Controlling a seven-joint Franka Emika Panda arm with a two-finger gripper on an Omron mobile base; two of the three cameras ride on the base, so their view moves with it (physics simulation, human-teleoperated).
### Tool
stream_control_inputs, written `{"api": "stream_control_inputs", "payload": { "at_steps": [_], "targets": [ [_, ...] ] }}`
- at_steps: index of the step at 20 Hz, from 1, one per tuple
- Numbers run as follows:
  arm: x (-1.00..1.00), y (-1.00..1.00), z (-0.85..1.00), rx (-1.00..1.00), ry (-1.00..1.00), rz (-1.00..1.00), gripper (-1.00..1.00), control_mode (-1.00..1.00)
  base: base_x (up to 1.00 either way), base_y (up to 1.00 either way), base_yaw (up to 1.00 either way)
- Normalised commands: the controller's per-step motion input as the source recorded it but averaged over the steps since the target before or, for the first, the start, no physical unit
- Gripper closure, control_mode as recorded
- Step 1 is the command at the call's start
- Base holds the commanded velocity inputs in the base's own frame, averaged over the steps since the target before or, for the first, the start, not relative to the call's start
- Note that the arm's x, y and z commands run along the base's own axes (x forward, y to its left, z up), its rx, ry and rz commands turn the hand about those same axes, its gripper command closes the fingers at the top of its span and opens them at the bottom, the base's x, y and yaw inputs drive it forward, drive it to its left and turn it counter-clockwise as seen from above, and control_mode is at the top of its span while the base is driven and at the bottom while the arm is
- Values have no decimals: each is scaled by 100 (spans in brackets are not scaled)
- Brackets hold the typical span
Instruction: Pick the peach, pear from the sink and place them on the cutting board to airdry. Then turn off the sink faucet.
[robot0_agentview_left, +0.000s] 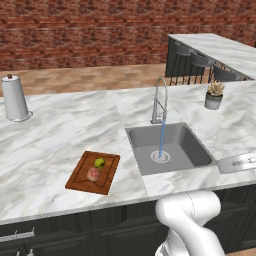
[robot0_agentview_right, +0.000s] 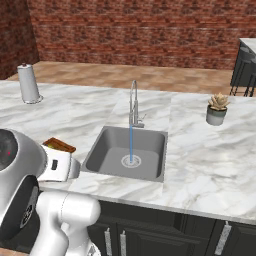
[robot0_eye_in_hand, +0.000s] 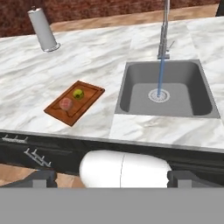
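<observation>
The pinkish-red peach (robot0_agentview_left: 93, 174) and the yellow-green pear (robot0_agentview_left: 99, 162) lie side by side on the reddish-brown cutting board (robot0_agentview_left: 81, 182), left of the sink (robot0_agentview_left: 192, 147). The hand view shows the same peach (robot0_eye_in_hand: 66, 103) and pear (robot0_eye_in_hand: 78, 93) on the board (robot0_eye_in_hand: 89, 101). A blue stream of water runs from the chrome sink faucet (robot0_agentview_left: 159, 100) onto the drain. The basin (robot0_eye_in_hand: 138, 87) holds no fruit. My gripper (robot0_eye_in_hand: 112, 180) is open and holds nothing. It hangs back in front of the counter edge, well short of the faucet (robot0_eye_in_hand: 165, 30).
A white paper-towel roll (robot0_agentview_left: 14, 97) stands at the counter's far left. A small potted plant (robot0_agentview_left: 214, 95) sits right of the faucet. Part of my grey gripper shows at the right edge. Dark stools (robot0_agentview_left: 200, 62) stand by the back counter.
</observation>
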Motion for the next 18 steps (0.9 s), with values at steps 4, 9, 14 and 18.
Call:
{"api": "stream_control_inputs", "payload": {
  "at_steps": [4,9,14,18],
  "targets": [
    [-17,-52,0,0,-8,0,-100,-100,0,0,0],
    [-8,-44,0,0,-11,3,-100,-100,0,0,0],
    [0,-37,3,0,-11,9,-100,-100,0,0,0],
    [0,-26,10,0,-11,13,-100,-100,0,0,0]
  ]
}}
